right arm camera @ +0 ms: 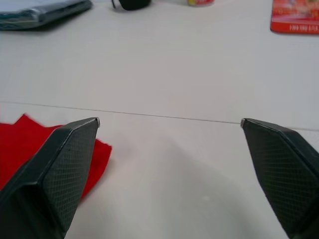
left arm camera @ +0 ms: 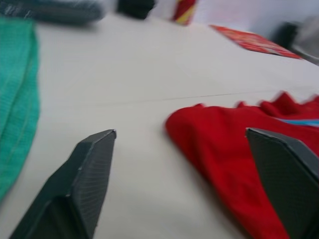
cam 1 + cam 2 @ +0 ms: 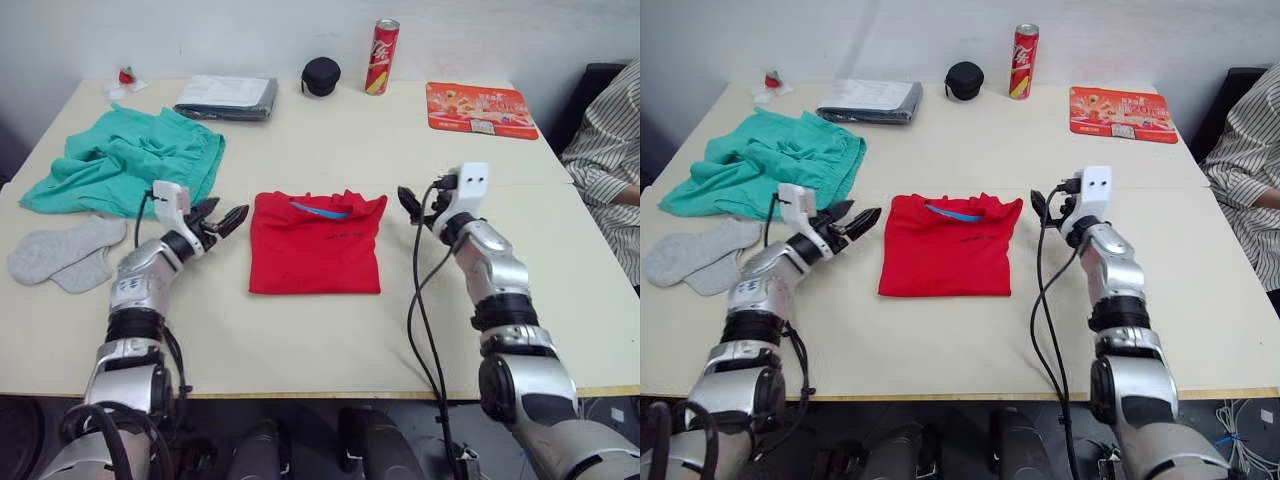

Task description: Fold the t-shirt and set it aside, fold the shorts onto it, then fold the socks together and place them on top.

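Observation:
The red t-shirt (image 3: pixel 316 243) lies folded into a rectangle at the middle of the table, blue neckband on its far edge. The teal-green shorts (image 3: pixel 130 160) lie crumpled at the far left. Two light-grey socks (image 3: pixel 65 253) rest side by side at the left edge, in front of the shorts. My left gripper (image 3: pixel 222 217) hovers open just left of the t-shirt, nothing between its fingers (image 2: pixel 89 179). My right gripper (image 3: pixel 411 206) is open just right of the t-shirt's far corner, also holding nothing.
At the back of the table sit a folded grey cloth (image 3: pixel 228 97), a black round case (image 3: pixel 321 76), a red can (image 3: pixel 381 57) and a red mat (image 3: pixel 481 108). A person's striped sleeve (image 3: pixel 607 170) is at the right edge.

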You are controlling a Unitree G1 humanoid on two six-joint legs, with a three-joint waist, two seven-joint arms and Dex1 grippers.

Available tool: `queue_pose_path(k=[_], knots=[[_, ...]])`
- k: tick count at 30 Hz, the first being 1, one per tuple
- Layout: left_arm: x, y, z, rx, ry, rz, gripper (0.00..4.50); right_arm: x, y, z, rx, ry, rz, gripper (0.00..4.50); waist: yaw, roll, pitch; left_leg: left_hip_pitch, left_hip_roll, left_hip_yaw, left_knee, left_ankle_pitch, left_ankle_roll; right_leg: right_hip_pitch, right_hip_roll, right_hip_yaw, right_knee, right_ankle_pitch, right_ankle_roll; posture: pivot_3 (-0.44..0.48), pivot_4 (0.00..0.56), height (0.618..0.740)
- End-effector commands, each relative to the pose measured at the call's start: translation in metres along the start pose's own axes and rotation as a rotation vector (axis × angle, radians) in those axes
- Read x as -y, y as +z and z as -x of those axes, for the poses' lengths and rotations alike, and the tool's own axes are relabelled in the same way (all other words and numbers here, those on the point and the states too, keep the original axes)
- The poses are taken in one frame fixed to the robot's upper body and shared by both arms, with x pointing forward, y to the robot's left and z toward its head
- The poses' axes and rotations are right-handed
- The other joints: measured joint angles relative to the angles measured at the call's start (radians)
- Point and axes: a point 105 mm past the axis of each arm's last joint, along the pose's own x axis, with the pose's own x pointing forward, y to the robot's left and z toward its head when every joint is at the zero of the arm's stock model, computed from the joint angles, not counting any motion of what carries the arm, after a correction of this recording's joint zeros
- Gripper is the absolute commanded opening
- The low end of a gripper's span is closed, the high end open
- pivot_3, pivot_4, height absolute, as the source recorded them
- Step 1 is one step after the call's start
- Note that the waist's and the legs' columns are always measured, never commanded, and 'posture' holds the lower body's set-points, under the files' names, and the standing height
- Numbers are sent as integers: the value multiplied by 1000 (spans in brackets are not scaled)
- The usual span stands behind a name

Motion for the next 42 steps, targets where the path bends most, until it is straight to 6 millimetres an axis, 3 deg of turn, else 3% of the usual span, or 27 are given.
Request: queue_pose_path(k=[1,4,7,14,16,19,28,31,37,42], knots=[[46,18,20,-5,-334,-285,4466,-43,34,28,108,323,220,4500,-1,0,0,0,0,0,0,0,0,0,0,0,0,0,0,0,150,740],[71,2,45,-114,-539,-401,4466,-84,21,63,70,641,420,4500,-2,0,0,1,0,1,0,0,0,1,0,1,-1,0,0,0,150,740],[85,-13,54,-183,-629,-468,4466,-104,-1,82,-7,791,491,4500,0,0,0,4,0,0,0,0,0,3,0,1,-3,0,0,0,150,740],[89,-45,33,-252,-584,-584,4466,-122,-44,72,-119,772,567,4500,18,0,0,5,0,0,1,0,0,2,-1,1,0,1,-1,0,150,740],[87,-49,25,-254,-551,-602,4500,-118,-55,66,-147,743,638,4121,20,0,0,4,0,0,2,0,1,2,-1,1,-1,1,-1,0,150,740],[85,-52,17,-255,-528,-616,3876,-111,-68,66,-176,751,737,3247,20,0,0,4,0,0,3,1,1,2,-1,0,-1,1,-1,0,150,740],[86,-61,16,-290,-579,-652,958,-107,-65,79,-81,750,829,53,22,0,-1,5,-1,0,3,1,2,3,-2,0,0,1,-1,0,150,740],[89,-63,26,-294,-610,-663,35,-112,-65,91,-77,761,817,0,22,0,-1,5,0,-1,3,1,2,3,-2,0,0,1,-1,0,150,740],[104,-55,56,-255,-656,-665,35,-129,-63,127,-74,767,768,0,18,0,-1,5,0,-1,1,0,1,3,-1,0,-1,0,-2,0,150,740],[121,-53,88,-256,-698,-641,35,-125,-70,157,-131,725,738,0,20,0,-1,5,1,-1,1,-1,1,3,-2,1,-2,0,-2,0,150,740]])
